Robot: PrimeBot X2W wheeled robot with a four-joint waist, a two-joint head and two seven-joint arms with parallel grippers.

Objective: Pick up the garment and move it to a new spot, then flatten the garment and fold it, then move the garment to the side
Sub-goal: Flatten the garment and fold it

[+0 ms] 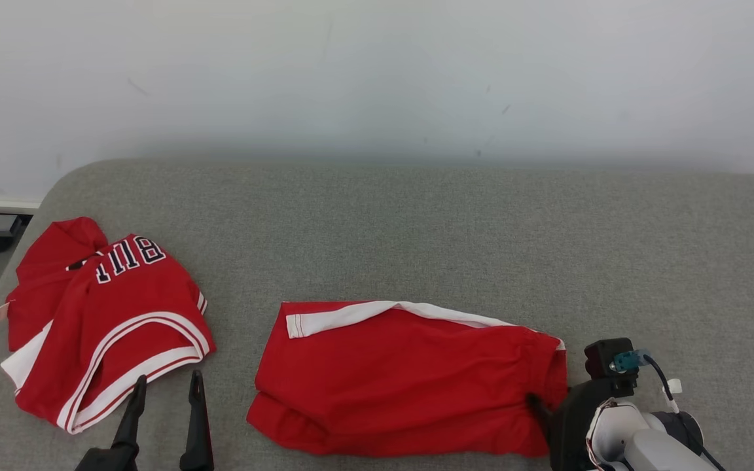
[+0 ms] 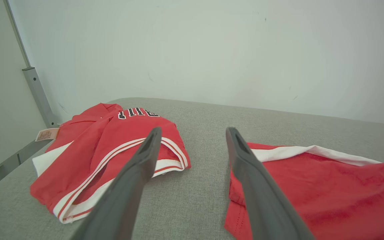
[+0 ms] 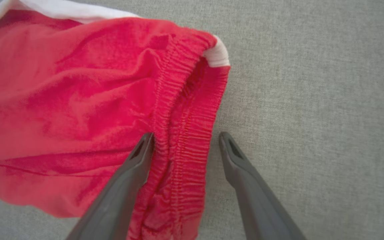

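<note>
Shorts [image 1: 403, 379], red with a white side stripe [image 1: 364, 315], lie spread on the grey fabric worktop [image 1: 416, 229], and my right claw [image 3: 185, 140] is down at their waist end. Claw released, fingers wide. The elastic waistband [image 3: 187, 100] runs up between the two tips, with one finger [image 3: 135, 166] over red cloth and the other over bare grey fabric just off the waist edge. I can't tell whether either tip touches. Nothing gripped. The rest of the shorts stretches away from this claw toward my left claw [image 1: 167, 386]. That one is also released and empty, poised above the bare strip between the two garments. The shorts' leg end is just to its right. A folded red jersey [image 1: 102, 320] with white trim and black lettering is just to its left, hem near the left fingertip. A tag [image 2: 47, 134] sticks out on the jersey's far side from the claw. Pale wall [image 1: 377, 78] beyond both claws
</note>
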